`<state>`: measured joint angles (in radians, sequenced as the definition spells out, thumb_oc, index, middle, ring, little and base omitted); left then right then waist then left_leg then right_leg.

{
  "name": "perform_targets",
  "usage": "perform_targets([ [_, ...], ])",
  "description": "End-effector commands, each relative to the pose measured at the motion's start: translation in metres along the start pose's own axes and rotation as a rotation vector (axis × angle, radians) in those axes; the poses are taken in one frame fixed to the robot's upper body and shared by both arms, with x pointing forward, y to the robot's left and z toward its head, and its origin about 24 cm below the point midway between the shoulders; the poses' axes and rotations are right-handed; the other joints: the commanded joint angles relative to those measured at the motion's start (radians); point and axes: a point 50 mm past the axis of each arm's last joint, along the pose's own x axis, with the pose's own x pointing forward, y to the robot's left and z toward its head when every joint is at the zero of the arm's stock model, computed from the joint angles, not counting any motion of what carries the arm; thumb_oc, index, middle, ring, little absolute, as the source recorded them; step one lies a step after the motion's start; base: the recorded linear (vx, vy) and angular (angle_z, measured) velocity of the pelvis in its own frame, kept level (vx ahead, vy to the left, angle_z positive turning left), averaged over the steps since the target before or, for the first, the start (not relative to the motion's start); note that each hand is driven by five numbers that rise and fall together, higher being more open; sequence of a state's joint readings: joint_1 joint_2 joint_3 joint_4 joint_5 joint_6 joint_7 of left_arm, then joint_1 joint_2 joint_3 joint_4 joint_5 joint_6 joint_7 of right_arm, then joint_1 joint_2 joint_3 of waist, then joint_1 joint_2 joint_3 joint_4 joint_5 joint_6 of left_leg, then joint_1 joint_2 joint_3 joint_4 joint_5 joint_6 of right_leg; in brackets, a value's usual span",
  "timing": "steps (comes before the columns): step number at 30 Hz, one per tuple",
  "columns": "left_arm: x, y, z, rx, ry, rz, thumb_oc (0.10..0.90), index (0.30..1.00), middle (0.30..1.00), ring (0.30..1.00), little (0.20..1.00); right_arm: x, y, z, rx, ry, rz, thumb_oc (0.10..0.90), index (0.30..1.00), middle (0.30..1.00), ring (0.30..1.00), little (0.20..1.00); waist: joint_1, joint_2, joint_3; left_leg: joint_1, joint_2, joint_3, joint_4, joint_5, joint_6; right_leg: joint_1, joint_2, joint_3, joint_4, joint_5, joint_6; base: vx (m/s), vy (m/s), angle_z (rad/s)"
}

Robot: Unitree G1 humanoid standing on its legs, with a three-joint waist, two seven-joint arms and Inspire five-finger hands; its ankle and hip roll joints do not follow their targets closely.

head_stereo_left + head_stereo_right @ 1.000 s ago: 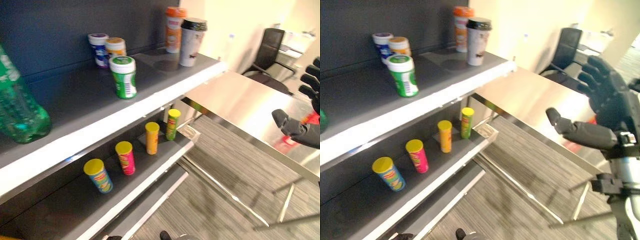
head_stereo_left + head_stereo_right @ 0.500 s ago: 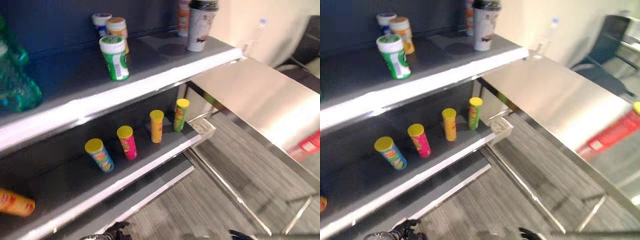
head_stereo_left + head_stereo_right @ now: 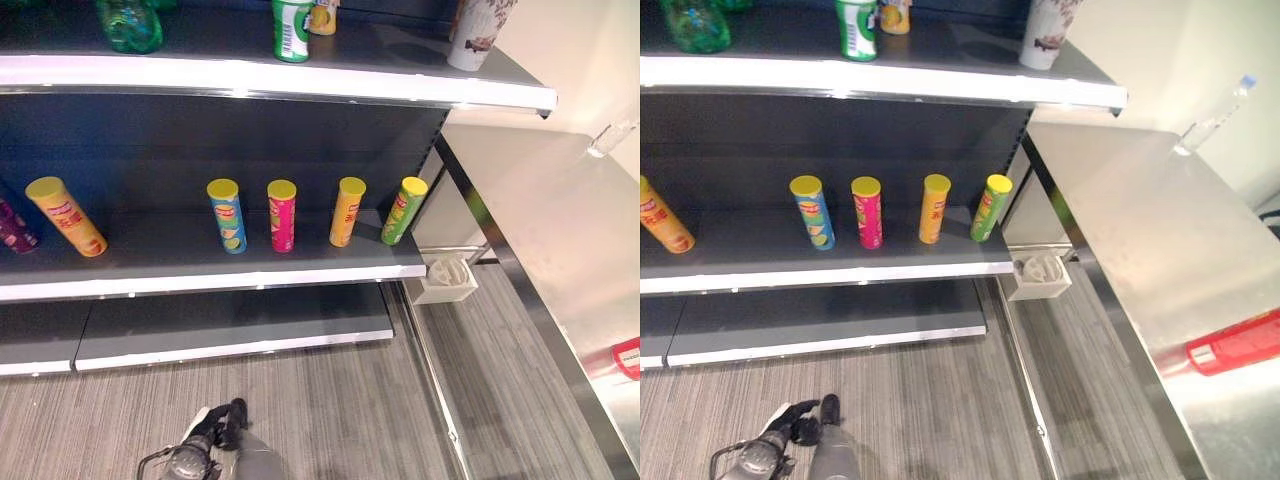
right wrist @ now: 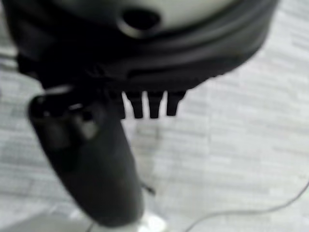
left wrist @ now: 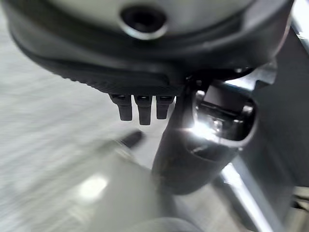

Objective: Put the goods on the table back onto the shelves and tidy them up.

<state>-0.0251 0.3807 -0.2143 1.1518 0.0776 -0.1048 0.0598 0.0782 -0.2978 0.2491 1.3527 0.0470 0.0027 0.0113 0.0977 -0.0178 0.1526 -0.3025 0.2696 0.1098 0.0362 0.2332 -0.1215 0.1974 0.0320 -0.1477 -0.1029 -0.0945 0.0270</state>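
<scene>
From my head view, five yellow-lidded tube cans (image 3: 282, 215) stood upright on the dark middle shelf (image 3: 200, 262); a flat red packet (image 3: 1238, 343) lay on the shiny steel surface (image 3: 1140, 215). My wrist views blurred: my left robot hand (image 5: 203, 140) and right robot hand (image 4: 91, 159) seemed relaxed, holding nothing.

The view's edge cut off my red packet (image 3: 1238, 345) on the counter (image 3: 1140, 230) and the tops of the green bottle (image 3: 130, 25) and cup (image 3: 478, 32). My left hand (image 5: 145, 108) blurred; fingers unreadable.

The left hand (image 5: 145, 104) hangs over blurred grey floor (image 5: 43, 145), holding nothing
</scene>
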Motion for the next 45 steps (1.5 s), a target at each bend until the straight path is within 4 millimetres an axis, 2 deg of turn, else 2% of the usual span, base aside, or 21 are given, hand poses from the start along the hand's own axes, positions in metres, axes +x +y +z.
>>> perform_targets([
  [1,-0.002,0.047,-0.004,-0.014,-0.010,0.145,0.800,0.900,0.900,0.900,0.900,0.000,-0.003,0.005,0.049,-0.025,-0.026,0.800,0.900,0.900,0.900,0.900,-0.002,-0.084,-0.001,0.077,-0.123,-0.041,0.102,-0.171,0.025,-0.150,-0.110,0.049,0.115,0.031,0.076,-0.28,-0.061,0.29],
  [2,-0.004,0.048,-0.010,-0.025,0.008,0.159,0.800,0.900,0.900,0.900,0.900,0.000,-0.005,0.009,0.033,-0.034,-0.033,0.800,0.900,0.900,0.900,0.900,-0.006,-0.083,-0.014,0.126,-0.139,-0.069,0.096,-0.200,0.037,-0.165,-0.107,0.048,0.125,0.030,0.072,-0.12,-0.036,0.17],
  [6,-0.004,0.043,-0.010,-0.043,0.010,0.168,0.800,0.900,0.900,0.900,0.900,0.000,-0.010,0.022,0.018,-0.072,-0.057,0.800,0.900,0.900,0.900,0.900,-0.017,-0.061,-0.028,0.135,-0.141,-0.097,0.068,-0.172,0.033,-0.168,-0.100,0.052,0.142,0.015,0.069,0.01,0.071,0.03],
  [12,-0.004,0.037,-0.004,-0.050,-0.036,0.182,0.800,0.900,0.900,0.900,0.900,0.000,0.006,0.031,-0.024,-0.122,-0.029,0.800,0.900,0.900,0.900,0.900,-0.016,-0.035,-0.080,0.254,-0.135,-0.074,-0.080,-0.154,0.011,-0.124,-0.113,0.026,0.101,0.022,0.084,0.09,0.093,0.09],
  [13,-0.009,0.017,-0.011,-0.033,-0.063,0.167,0.800,0.900,0.900,0.900,0.900,0.001,0.011,0.029,0.017,-0.112,-0.040,0.800,0.900,0.900,0.900,0.900,0.002,-0.035,-0.079,0.261,-0.141,-0.081,-0.093,-0.152,0.010,-0.118,-0.118,0.017,0.099,0.022,0.085,0.05,0.053,-0.04],
  [14,-0.007,0.005,0.001,-0.006,-0.100,0.154,0.800,0.900,0.900,0.900,0.900,0.001,0.015,0.031,0.002,-0.118,-0.034,0.800,0.900,0.900,0.900,0.900,0.000,-0.037,-0.082,0.269,-0.141,-0.078,-0.103,-0.149,0.007,-0.112,-0.120,0.017,0.094,0.022,0.088,0.04,0.043,-0.06],
  [15,-0.006,0.005,0.011,-0.008,-0.129,0.170,0.800,0.900,0.900,0.900,0.900,0.000,0.017,0.037,-0.010,-0.147,-0.045,0.800,0.900,0.900,0.900,0.900,-0.002,-0.035,-0.084,0.277,-0.143,-0.074,-0.109,-0.150,0.008,-0.110,-0.123,0.015,0.093,0.023,0.092,0.03,0.036,0.07],
  [17,-0.011,0.012,0.042,-0.045,-0.284,0.186,0.800,0.900,0.900,0.900,0.900,0.001,0.015,0.034,-0.026,-0.127,-0.068,0.800,0.900,0.900,0.900,0.900,0.002,-0.030,-0.085,0.284,-0.147,-0.078,-0.115,-0.151,0.009,-0.104,-0.127,0.012,0.089,0.027,0.096,0.02,0.028,0.11],
  [18,-0.011,0.012,0.042,-0.045,-0.282,0.186,0.800,0.900,0.900,0.900,0.900,0.001,0.015,0.034,-0.026,-0.127,-0.068,0.800,0.900,0.900,0.900,0.900,0.002,-0.031,-0.085,0.285,-0.147,-0.079,-0.115,-0.151,0.009,-0.103,-0.127,0.011,0.089,0.027,0.096,0.00,0.000,0.00],
  [21,-0.035,0.035,0.067,-0.024,-0.491,0.218,0.800,0.900,0.900,0.900,0.900,0.001,0.007,0.021,-0.034,-0.061,-0.094,0.800,0.900,0.900,0.900,0.900,0.018,-0.020,-0.086,0.292,-0.155,-0.086,-0.121,-0.156,0.014,-0.098,-0.131,0.008,0.085,0.032,0.103,0.00,0.005,0.02],
  [25,-0.047,0.045,0.067,-0.090,-0.535,0.242,0.800,0.900,0.900,0.900,0.900,0.001,0.007,0.014,-0.047,-0.024,-0.089,0.800,0.900,0.900,0.900,0.900,0.027,-0.017,-0.091,0.300,-0.157,-0.086,-0.123,-0.157,0.015,-0.089,-0.129,0.007,0.076,0.034,0.104,0.00,-0.001,-0.01],
  [27,-0.064,0.057,0.078,-0.115,-0.640,0.274,0.800,0.900,0.900,0.900,0.900,0.001,0.005,0.014,-0.058,-0.025,-0.091,0.800,0.900,0.900,0.900,0.900,0.036,-0.016,-0.092,0.304,-0.157,-0.090,-0.123,-0.157,0.015,-0.079,-0.123,0.007,0.067,0.035,0.103,0.00,0.000,0.00],
  [28,-0.064,0.058,0.078,-0.115,-0.640,0.274,0.800,0.900,0.900,0.900,0.900,0.001,0.006,0.014,-0.058,-0.025,-0.090,0.800,0.900,0.900,0.900,0.900,0.036,-0.016,-0.092,0.304,-0.157,-0.090,-0.123,-0.157,0.015,-0.079,-0.123,0.008,0.066,0.035,0.103,0.00,0.000,0.00],
  [31,-0.086,0.070,0.106,-0.154,-0.810,0.281,0.800,0.900,0.900,0.900,0.900,0.001,0.005,0.015,-0.098,-0.040,-0.093,0.800,0.900,0.900,0.900,0.900,0.037,-0.015,-0.085,0.303,-0.154,-0.096,-0.122,-0.153,0.014,-0.074,-0.115,0.006,0.064,0.032,0.098,-0.02,-0.048,0.01],
  [33,-0.095,0.073,0.118,-0.149,-0.872,0.257,0.800,0.900,0.900,0.900,0.900,0.001,0.006,0.019,-0.130,-0.056,-0.091,0.800,0.900,0.900,0.900,0.900,0.031,-0.015,-0.082,0.304,-0.151,-0.099,-0.122,-0.151,0.013,-0.072,-0.111,0.010,0.065,0.030,0.096,-0.03,-0.040,0.06],
  [34,-0.101,0.073,0.131,-0.122,-0.927,0.231,0.800,0.900,0.900,0.900,0.900,0.001,0.008,0.024,-0.174,-0.075,-0.086,0.800,0.900,0.900,0.900,0.900,0.023,-0.013,-0.080,0.304,-0.150,-0.097,-0.123,-0.148,0.011,-0.074,-0.107,0.014,0.066,0.031,0.096,-0.02,-0.023,0.05],
  [37,-0.102,0.073,0.136,-0.110,-0.945,0.224,0.800,0.900,0.900,0.900,0.900,0.001,0.009,0.026,-0.194,-0.082,-0.082,0.800,0.900,0.900,0.900,0.900,0.020,-0.013,-0.080,0.305,-0.148,-0.095,-0.123,-0.148,0.011,-0.075,-0.105,0.017,0.068,0.030,0.095,0.00,0.000,0.00],
  [39,-0.106,0.069,0.157,0.001,-1.005,0.213,0.800,0.900,0.900,0.900,0.900,0.001,0.013,0.031,-0.222,-0.102,-0.067,0.800,0.900,0.900,0.900,0.900,0.004,-0.012,-0.079,0.307,-0.144,-0.091,-0.123,-0.147,0.009,-0.079,-0.102,0.024,0.072,0.030,0.093,0.00,-0.010,-0.02],
  [41,-0.123,0.070,0.182,0.083,-1.138,0.234,0.800,0.900,0.900,0.900,0.900,0.000,0.018,0.038,-0.269,-0.142,-0.059,0.800,0.900,0.900,0.900,0.900,-0.016,-0.013,-0.082,0.310,-0.139,-0.081,-0.123,-0.149,0.007,-0.084,-0.099,0.038,0.077,0.030,0.093,0.00,-0.002,-0.02],
  [43,-0.127,0.072,0.187,0.078,-1.167,0.246,0.800,0.900,0.900,0.900,0.900,0.000,0.019,0.037,-0.279,-0.144,-0.056,0.800,0.900,0.900,0.900,0.900,-0.021,-0.013,-0.083,0.313,-0.137,-0.077,-0.123,-0.150,0.007,-0.085,-0.099,0.042,0.079,0.031,0.093,0.01,0.002,-0.10],
  [45,-0.146,0.083,0.210,0.044,-1.292,0.307,0.800,0.900,0.900,0.900,0.900,0.000,0.022,0.031,-0.297,-0.129,-0.046,0.800,0.900,0.900,0.900,0.900,-0.039,-0.013,-0.091,0.319,-0.133,-0.069,-0.123,-0.155,0.006,-0.087,-0.098,0.051,0.081,0.033,0.093,0.01,0.002,-0.16],
])
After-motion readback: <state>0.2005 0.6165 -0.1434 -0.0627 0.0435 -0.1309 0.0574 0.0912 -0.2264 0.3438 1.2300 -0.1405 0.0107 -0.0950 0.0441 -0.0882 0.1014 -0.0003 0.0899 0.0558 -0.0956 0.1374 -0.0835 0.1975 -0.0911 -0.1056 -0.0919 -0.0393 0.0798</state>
